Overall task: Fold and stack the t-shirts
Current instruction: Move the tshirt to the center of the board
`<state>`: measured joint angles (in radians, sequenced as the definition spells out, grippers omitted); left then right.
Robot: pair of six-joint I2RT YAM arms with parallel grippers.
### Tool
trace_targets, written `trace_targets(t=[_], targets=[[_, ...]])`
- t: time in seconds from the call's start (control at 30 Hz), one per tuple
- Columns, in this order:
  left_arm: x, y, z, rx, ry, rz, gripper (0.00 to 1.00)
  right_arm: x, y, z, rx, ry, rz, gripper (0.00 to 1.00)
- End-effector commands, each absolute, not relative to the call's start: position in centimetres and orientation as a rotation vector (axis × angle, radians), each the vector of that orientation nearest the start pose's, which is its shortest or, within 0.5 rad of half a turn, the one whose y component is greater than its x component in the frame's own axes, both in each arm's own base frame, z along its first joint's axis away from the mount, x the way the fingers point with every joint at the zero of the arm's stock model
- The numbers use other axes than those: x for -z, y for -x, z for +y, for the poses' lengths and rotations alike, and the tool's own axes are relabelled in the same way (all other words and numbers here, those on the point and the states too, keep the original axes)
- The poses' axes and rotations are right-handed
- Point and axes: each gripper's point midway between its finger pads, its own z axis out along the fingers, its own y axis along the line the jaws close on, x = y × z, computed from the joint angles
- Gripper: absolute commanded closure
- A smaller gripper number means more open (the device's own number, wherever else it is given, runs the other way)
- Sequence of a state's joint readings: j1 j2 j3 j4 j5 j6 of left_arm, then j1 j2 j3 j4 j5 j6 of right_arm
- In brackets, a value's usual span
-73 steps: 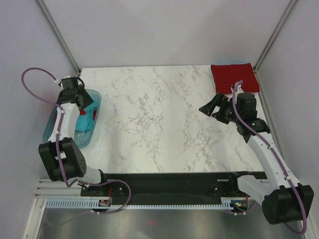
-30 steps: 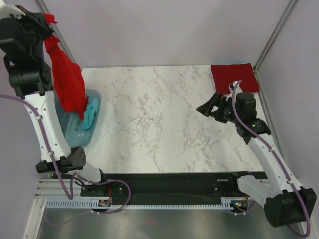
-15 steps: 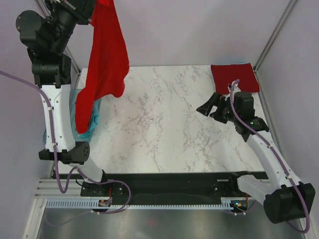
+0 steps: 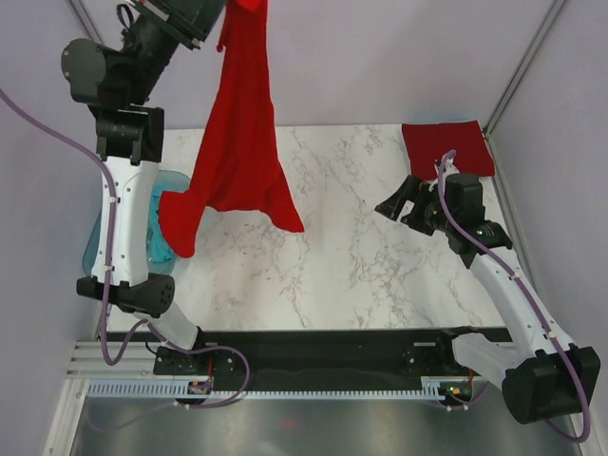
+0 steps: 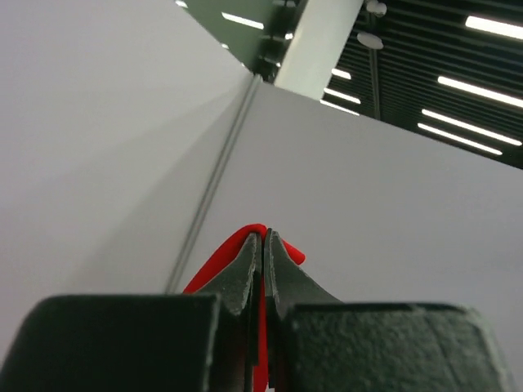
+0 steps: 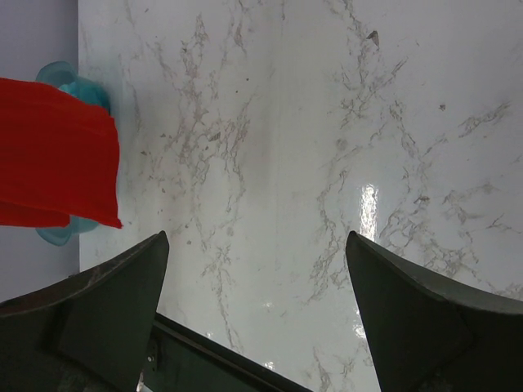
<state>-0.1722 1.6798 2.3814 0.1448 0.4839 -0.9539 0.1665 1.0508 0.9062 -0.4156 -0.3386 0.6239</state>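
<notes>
A bright red t-shirt (image 4: pixel 239 142) hangs full length from my left gripper (image 4: pixel 236 8), which is raised high over the table's back left and shut on a pinch of the cloth (image 5: pixel 263 304). Its hem dangles just above the marble. A darker crimson t-shirt (image 4: pixel 446 146) lies folded as a flat square at the table's back right corner. A bit of teal-blue cloth (image 4: pixel 160 249) shows in the tub under the hanging shirt. My right gripper (image 4: pixel 401 204) hovers open over the right of the table, empty, near the folded shirt. The hanging red shirt (image 6: pixel 53 155) shows at the left of the right wrist view.
A translucent blue plastic tub (image 4: pixel 95 245) sits off the table's left edge, mostly behind the left arm and the hanging shirt. The white marble table (image 4: pixel 342 247) is walled by grey panels at the back and both sides.
My left arm has lifted the bright red t-shirt out of the tub and swung it up and right, over the table. The right arm has stayed still.
</notes>
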Motion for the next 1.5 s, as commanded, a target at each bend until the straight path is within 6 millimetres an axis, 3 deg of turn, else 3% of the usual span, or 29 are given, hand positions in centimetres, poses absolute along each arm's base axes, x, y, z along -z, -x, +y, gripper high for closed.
trace_targets(t=[0.0, 0.03, 0.07, 0.1, 0.2, 0.27, 0.37, 0.4, 0.47, 0.5, 0.57, 0.6, 0.67, 0.7, 0.77, 0.8, 0.87, 0.9, 1.0, 1.1, 1.27, 1.33, 1.47], targets=[[-69.3, -29.9, -20.7, 1.438, -0.313, 1.012, 0.98, -23.0, -30.7, 13.1, -0.792, -0.272, 2.145, 0.02], [-65.4, -32.1, -21.8, 1.457, -0.289, 1.122, 0.98, -22.7, -30.8, 13.0, -0.78, -0.275, 2.151, 0.02], [-64.5, -30.2, -22.5, 1.454, -0.342, 1.133, 0.98, -22.3, -30.8, 13.0, -0.776, -0.279, 2.161, 0.03], [-60.3, -32.0, -23.4, 1.463, -0.316, 1.237, 0.98, -21.8, -30.9, 12.9, -0.772, -0.286, 2.176, 0.04], [-55.2, -32.0, -24.3, 1.463, -0.342, 1.344, 0.98, -20.6, -30.9, 13.8, -0.817, -0.247, 2.187, 0.1], [-54.3, -32.0, -24.6, 1.487, -0.35, 1.37, 0.98, -20.3, -31.0, 14.9, -0.869, -0.159, 2.14, 0.15], [-55.5, -31.9, -25.3, 1.543, -0.36, 1.354, 0.98, -20.3, -31.5, 16.7, -0.864, -0.036, 2.029, 0.22], [-57.0, -31.9, -25.4, 1.549, -0.375, 1.316, 0.98, -19.7, -31.6, 17.4, -0.877, -0.016, 2.031, 0.23], [-58.7, -31.3, -26.0, 1.583, -0.398, 1.285, 0.98, -20.7, -31.9, 19.8, -0.935, 0.062, 1.95, 0.25], [-60.8, -30.3, -25.8, 1.582, -0.429, 1.233, 0.98, -19.9, -32.5, 20.6, -0.924, 0.082, 1.954, 0.26], [-61.5, -30.6, -25.9, 1.604, -0.432, 1.228, 0.98, -19.8, -33.0, 22.5, -0.908, 0.147, 1.917, 0.29], [-62.1, -30.1, -25.9, 1.602, -0.446, 1.211, 0.98, -18.1, -33.8, 22.8, -0.87, 0.162, 1.945, 0.3], [-62.2, -30.0, -25.9, 1.607, -0.448, 1.211, 0.98, -17.4, -34.7, 23.8, -0.87, 0.164, 1.927, 0.33], [-62.1, -29.9, -25.9, 1.608, -0.449, 1.213, 0.98, -15.5, -35.3, 24.0, -0.864, 0.149, 1.965, 0.35], [-62.2, -29.5, -25.7, 1.601, -0.46, 1.208, 0.98, -14.8, -36.1, 25.2, -0.89, 0.175, 1.934, 0.36], [-61.8, -29.6, -25.8, 1.6, -0.455, 1.216, 0.98, -12.7, -36.3, 25.6, -0.887, 0.184, 1.972, 0.36], [-61.9, -29.4, -25.6, 1.593, -0.456, 1.212, 0.98, -12.0, -36.7, 27.0, -0.905, 0.266, 1.948, 0.36], [-61.7, -29.5, -25.6, 1.594, -0.458, 1.217, 0.98, -10.2, -37.0, 27.3, -0.895, 0.281, 1.982, 0.36], [-61.7, -29.4, -25.6, 1.595, -0.466, 1.218, 0.98, -8.7, -38.1, 27.5, -0.858, 0.316, 1.988, 0.34], [-61.6, -29.6, -25.5, 1.593, -0.469, 1.222, 0.98, -7.9, -38.9, 27.5, -0.817, 0.352, 1.979, 0.32], [-61.2, -30.1, -25.4, 1.594, -0.468, 1.236, 0.98, -9.9, -38.5, 28.3, -0.848, 0.455, 1.809, 0.28], [-60.9, -30.2, -25.6, 1.597, -0.475, 1.245, 0.98, -10.9, -38.0, 29.5, -0.899, 0.531, 1.742, 0.25], [-60.5, -30.8, -25.7, 1.601, -0.468, 1.256, 0.98, -10.7, -37.6, 31.9, -1.013, 0.63, 1.714, 0.24]])
